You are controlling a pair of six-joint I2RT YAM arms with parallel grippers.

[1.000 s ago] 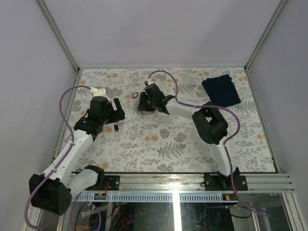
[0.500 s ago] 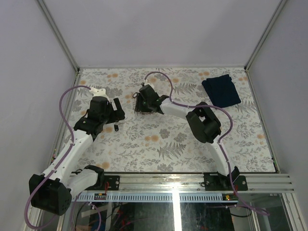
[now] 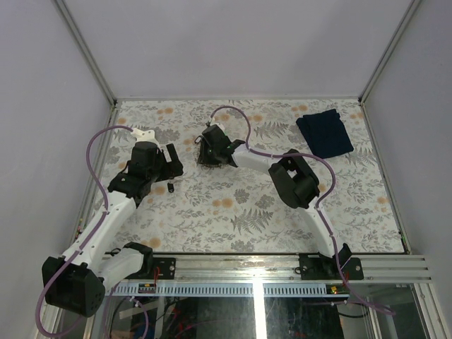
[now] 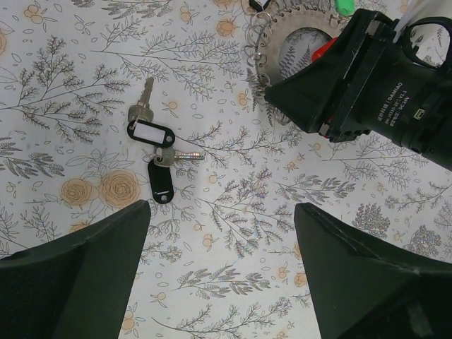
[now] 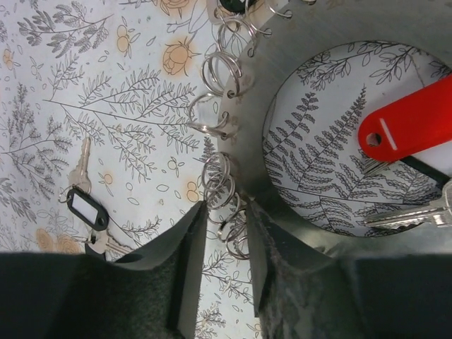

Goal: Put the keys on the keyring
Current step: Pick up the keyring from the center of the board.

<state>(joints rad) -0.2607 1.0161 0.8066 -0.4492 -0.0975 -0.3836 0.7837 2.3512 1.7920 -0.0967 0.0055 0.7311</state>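
Top view first: got the left gripper (image 3: pixel 171 167) sitting left of centre over the floral table (image 3: pixel 233 212), spread wide, holding nothing. Same story from the left wrist cam, with dark fingers (image 4: pixel 78 282) down in the two bottom corners and only bare flowery cloth between them.

Spotted the keys (image 4: pixel 157 152) left of centre in that view, lying flat in a small bunch with black tags, one tag with a white label window. Not touching anything else, and clearly apart from the keyring (image 5: pixel 244 106).

Over to the right wrist cam: keyring filling the upper right, a flat silvery band edged with small split rings, red tag (image 5: pixel 413 123) lying inside the loop. Green tag (image 4: pixel 344 6) just peeking in at the top edge of the left wrist shot.

Right gripper (image 5: pixel 226 219) down at the ring's lower left edge, fingers drawn close together either side of a couple of those split rings. Can't tell whether actually pinching or just straddling.

Also a dark blue cloth (image 3: pixel 324 133) folded at the upper right of the table.
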